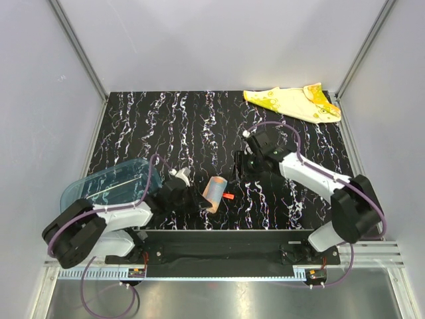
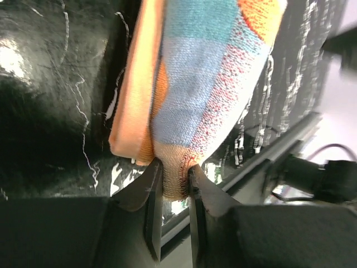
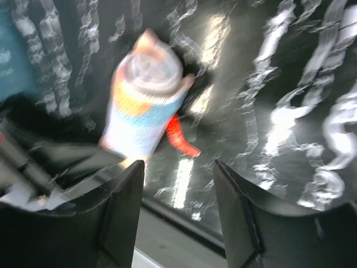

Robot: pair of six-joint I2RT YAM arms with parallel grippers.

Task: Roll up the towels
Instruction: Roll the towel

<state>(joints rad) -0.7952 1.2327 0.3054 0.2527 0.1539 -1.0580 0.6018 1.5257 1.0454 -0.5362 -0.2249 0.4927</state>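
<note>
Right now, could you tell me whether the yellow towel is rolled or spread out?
Spread out: the yellow towel lies flat at the table's far right corner, with no roll in it.

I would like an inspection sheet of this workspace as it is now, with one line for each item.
Surface: black marbled table, no spill seen.
Job's things: orange-pink towel is rolled up and lies near the front edge; yellow towel lies unrolled at the far right corner.
Clutter: teal plastic tray at the near left; small red tag beside the roll.
Grippers: left end effector is shut on one end of the orange-pink towel; right end effector is open and empty, and faces the roll.
Cables: purple cables run along both arms; none lies on a towel.
Surroundings: grey walls with metal frame bars; nothing else seen.
</note>
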